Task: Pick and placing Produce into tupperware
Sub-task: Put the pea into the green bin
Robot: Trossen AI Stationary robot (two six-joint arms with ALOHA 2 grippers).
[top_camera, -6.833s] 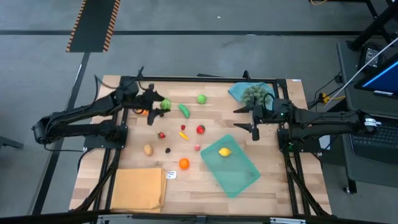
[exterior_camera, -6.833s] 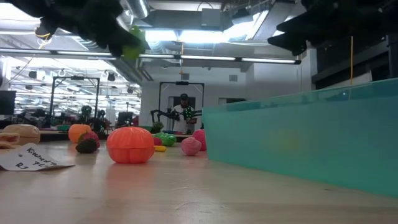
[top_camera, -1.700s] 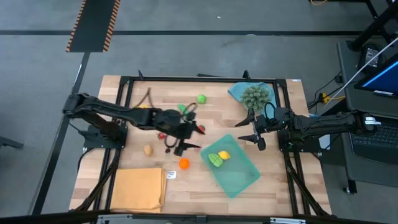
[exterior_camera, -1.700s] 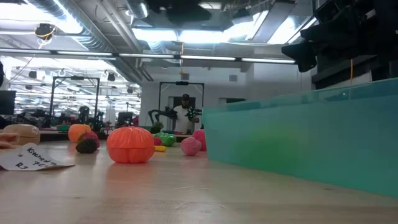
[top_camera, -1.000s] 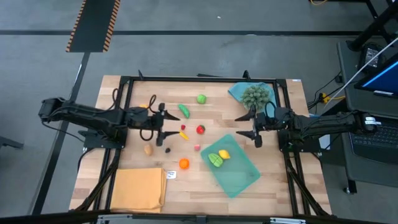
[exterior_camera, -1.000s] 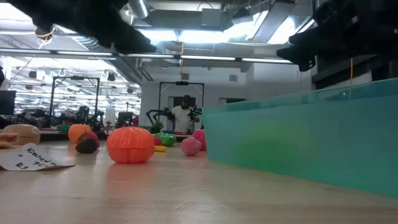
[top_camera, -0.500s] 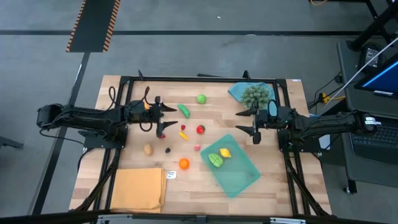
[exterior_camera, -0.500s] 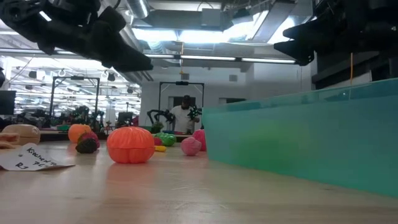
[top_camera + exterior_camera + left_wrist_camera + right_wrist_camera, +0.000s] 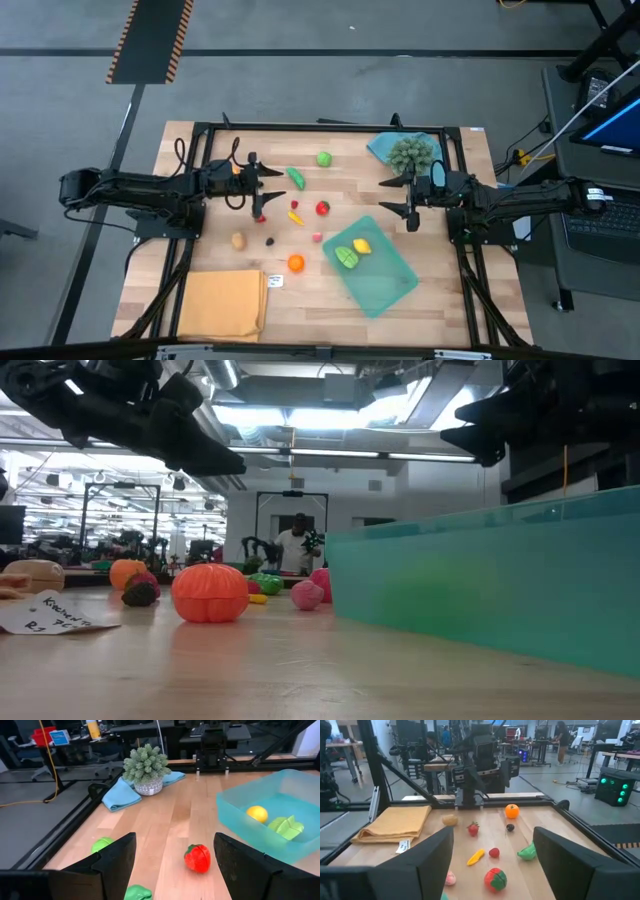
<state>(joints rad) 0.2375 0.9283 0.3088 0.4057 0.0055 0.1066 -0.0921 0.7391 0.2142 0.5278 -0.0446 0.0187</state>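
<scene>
Left gripper (image 9: 252, 187) hangs wide and empty over the small red strawberry-shaped toy (image 9: 260, 216) on the wooden worktop (image 9: 200, 255); it looks light, hard and slick, best pinched across its middle. Shallow translucent teal tupperware (image 9: 385, 285) sits right of centre. Right gripper (image 9: 408, 203) waits spread, holding nothing

Layout of the table (image 9: 440, 300) from above

The tupperware (image 9: 385, 280) lies right of centre, with two produce pieces (image 9: 352, 252) inside it. The other pieces (image 9: 295, 212) are scattered to its left, in the middle. One folded cloth (image 9: 222, 303) lies at the near left corner, the potted plant (image 9: 410, 152) on another cloth at the far right.
</scene>
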